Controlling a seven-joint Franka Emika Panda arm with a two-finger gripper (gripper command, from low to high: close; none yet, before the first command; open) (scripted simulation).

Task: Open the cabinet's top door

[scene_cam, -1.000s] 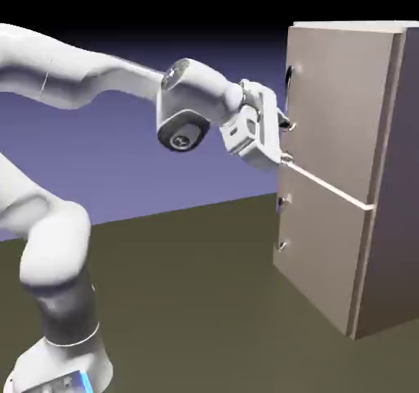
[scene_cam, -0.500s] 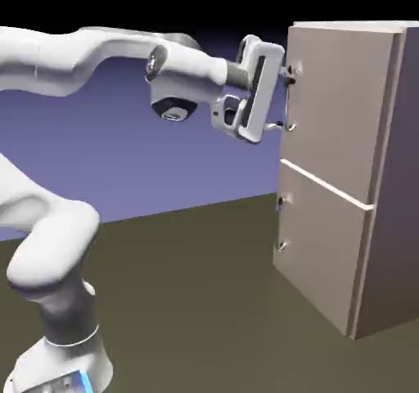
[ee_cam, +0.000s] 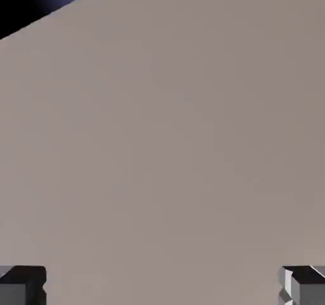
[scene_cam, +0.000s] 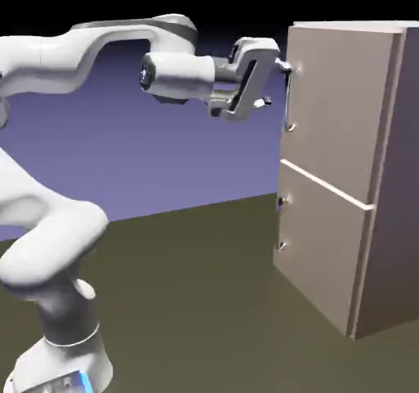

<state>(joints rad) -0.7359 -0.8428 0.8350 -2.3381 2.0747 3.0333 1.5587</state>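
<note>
I'm holding my end effector [scene_cam: 273, 83] with its fingers spread wide and nothing between them, near the upper end of the thin bar handle [scene_cam: 288, 101]. That handle is running down the far edge of the top door [scene_cam: 337, 109], which is sitting closed above the lower door [scene_cam: 322, 248] on the cabinet [scene_cam: 393, 195]. I judge that I'm lining up a grasp: I should be centring on the bar, squaring my tilted fingers to straddle it, then closing before pulling in an outward arc. I'm seeing no readable brand, label or writing.
</note>
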